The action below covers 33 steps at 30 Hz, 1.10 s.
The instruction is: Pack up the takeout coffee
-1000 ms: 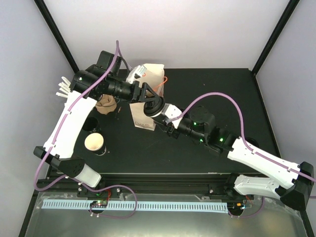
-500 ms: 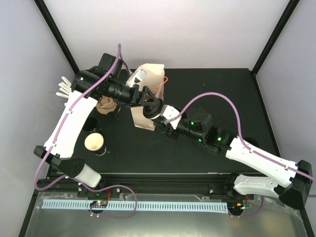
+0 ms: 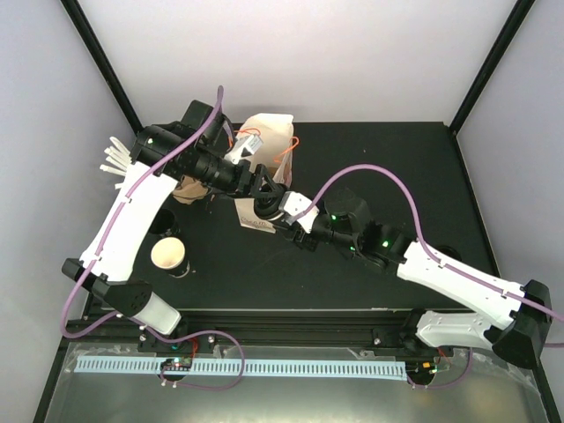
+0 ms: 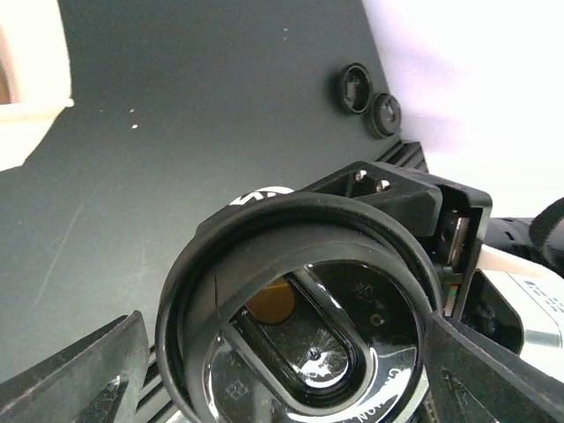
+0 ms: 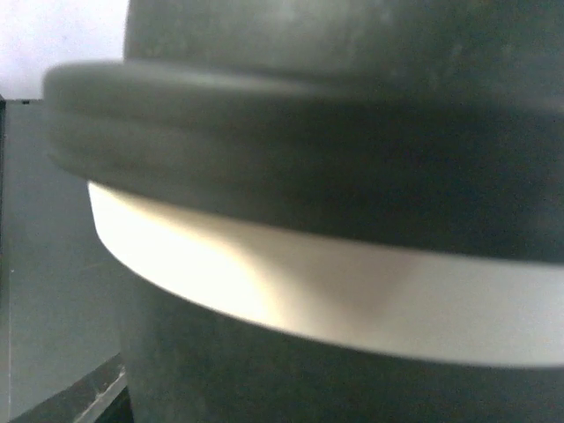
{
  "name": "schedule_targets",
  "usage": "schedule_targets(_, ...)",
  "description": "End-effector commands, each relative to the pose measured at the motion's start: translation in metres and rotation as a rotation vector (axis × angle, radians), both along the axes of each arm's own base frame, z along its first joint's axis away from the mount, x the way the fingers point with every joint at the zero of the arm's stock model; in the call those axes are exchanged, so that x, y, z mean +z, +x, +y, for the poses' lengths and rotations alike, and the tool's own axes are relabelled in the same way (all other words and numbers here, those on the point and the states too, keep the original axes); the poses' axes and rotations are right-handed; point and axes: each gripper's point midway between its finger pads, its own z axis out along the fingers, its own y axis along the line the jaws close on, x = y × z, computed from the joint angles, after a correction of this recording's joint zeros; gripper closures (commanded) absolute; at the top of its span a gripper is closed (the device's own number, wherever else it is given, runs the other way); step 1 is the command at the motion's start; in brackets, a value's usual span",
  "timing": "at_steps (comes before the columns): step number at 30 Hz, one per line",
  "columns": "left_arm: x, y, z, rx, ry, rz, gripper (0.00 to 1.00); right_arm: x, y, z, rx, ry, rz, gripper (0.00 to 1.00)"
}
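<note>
A black takeout coffee cup [image 5: 264, 370] fills the right wrist view, its white rim band showing under a black lid [image 5: 308, 132] that sits on top. In the left wrist view the round black lid [image 4: 308, 326] lies tilted over the cup mouth, with a tan patch showing through. My left gripper [image 4: 291, 374] has a finger on each side of the lid. In the top view my left gripper [image 3: 262, 183] and right gripper [image 3: 275, 208] meet over the table's middle, with the cup between them. My right gripper's fingers are hidden in its own view.
A lidless black cup [image 3: 167, 254], tan inside, stands at the front left. A brown pulp carrier [image 3: 188, 187] and white stirrer sticks [image 3: 110, 159] are at the far left. A white paper bag [image 3: 269, 137] stands behind the grippers, with lettering near its bottom.
Both grippers, together with the cup and lid, have shifted slightly downward. The right gripper has hardly moved sideways.
</note>
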Motion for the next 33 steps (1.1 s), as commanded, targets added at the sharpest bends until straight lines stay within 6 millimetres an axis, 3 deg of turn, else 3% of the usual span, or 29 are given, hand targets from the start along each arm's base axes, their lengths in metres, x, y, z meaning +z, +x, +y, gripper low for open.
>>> schedule_targets(1, -0.015, -0.007, 0.012, 0.016, 0.116, 0.038, 0.11, 0.026, 0.005, 0.004, -0.003, 0.036, -0.036, 0.39)
schedule_targets(20, -0.008, -0.02, -0.009, -0.043, -0.012, 0.134, 0.1, 0.019, 0.004, 0.006, 0.003, -0.001, 0.006, 0.39)
schedule_targets(30, -0.032, -0.022, 0.005, -0.011, 0.095, 0.162, 0.33, 0.023, 0.002, 0.005, 0.006, 0.017, 0.009, 0.37)
schedule_targets(32, -0.032, -0.022, 0.005, -0.01, 0.095, 0.162, 0.35, 0.021, 0.001, 0.003, -0.001, 0.018, 0.013, 0.31)
schedule_targets(33, -0.032, -0.022, 0.005, -0.01, 0.094, 0.162, 0.36, 0.02, 0.001, 0.001, -0.006, 0.019, 0.015, 0.23)
